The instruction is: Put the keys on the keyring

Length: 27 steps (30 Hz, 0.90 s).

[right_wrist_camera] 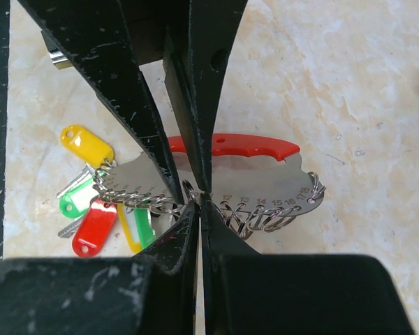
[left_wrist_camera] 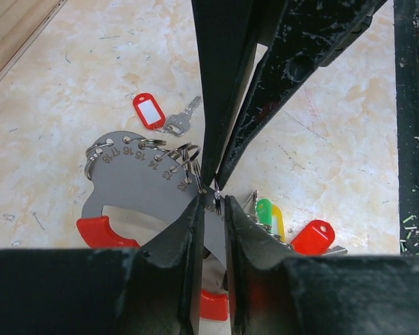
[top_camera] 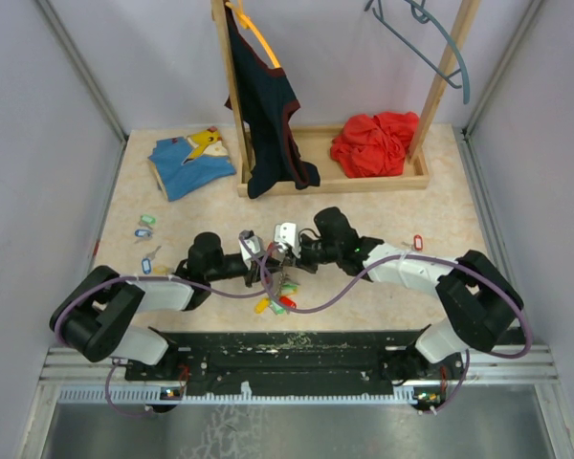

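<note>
Left gripper (left_wrist_camera: 213,209): jaws narrow, astride the edge of the keyring plate (left_wrist_camera: 136,181); grip cannot be told. Right gripper (right_wrist_camera: 200,201): closed, tips at the plate's ringed edge. Keys (right_wrist_camera: 98,209): tagged cluster at the plate's end; one red-tagged key (left_wrist_camera: 164,117) lies loose on the table (left_wrist_camera: 321,139).

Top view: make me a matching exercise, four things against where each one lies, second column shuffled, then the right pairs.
Things:
1. red cloth
2. blue garment
3. dark garment
4. lone red-tagged key

Places:
A. hung on the orange hanger
B. on the bare table, right side
C. flat on the table, far left
D. heaped in the wooden tray

Pairs: 1-D, 2-C, 3-A, 4-B
</note>
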Each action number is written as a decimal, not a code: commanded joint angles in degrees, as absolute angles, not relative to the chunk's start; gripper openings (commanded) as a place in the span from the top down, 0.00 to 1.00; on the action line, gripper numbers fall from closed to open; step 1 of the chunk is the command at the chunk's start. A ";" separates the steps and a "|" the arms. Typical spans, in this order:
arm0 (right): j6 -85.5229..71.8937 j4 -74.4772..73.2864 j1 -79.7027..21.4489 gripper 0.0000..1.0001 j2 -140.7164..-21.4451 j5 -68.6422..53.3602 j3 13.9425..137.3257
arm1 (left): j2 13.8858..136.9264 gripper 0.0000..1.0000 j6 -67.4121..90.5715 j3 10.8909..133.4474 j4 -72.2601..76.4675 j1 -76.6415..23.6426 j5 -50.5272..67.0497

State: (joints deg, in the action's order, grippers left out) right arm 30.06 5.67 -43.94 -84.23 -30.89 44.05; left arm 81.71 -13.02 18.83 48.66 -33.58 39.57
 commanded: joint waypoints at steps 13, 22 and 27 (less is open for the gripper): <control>31.03 4.95 -45.57 1.00 -82.17 -34.49 49.24 | 81.74 0.88 -12.19 19.23 50.69 -32.90 40.25; 30.89 3.69 -45.73 1.00 -83.06 -34.29 50.10 | 81.47 0.95 -12.54 18.89 51.56 -32.87 42.27; 29.70 3.82 -45.68 1.00 -82.14 -31.99 49.91 | 81.24 1.00 -12.69 18.60 51.75 -32.87 42.27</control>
State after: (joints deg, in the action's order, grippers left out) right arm 30.46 1.72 -44.64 -84.23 -31.51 46.48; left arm 81.69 -12.43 18.83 49.50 -33.10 40.99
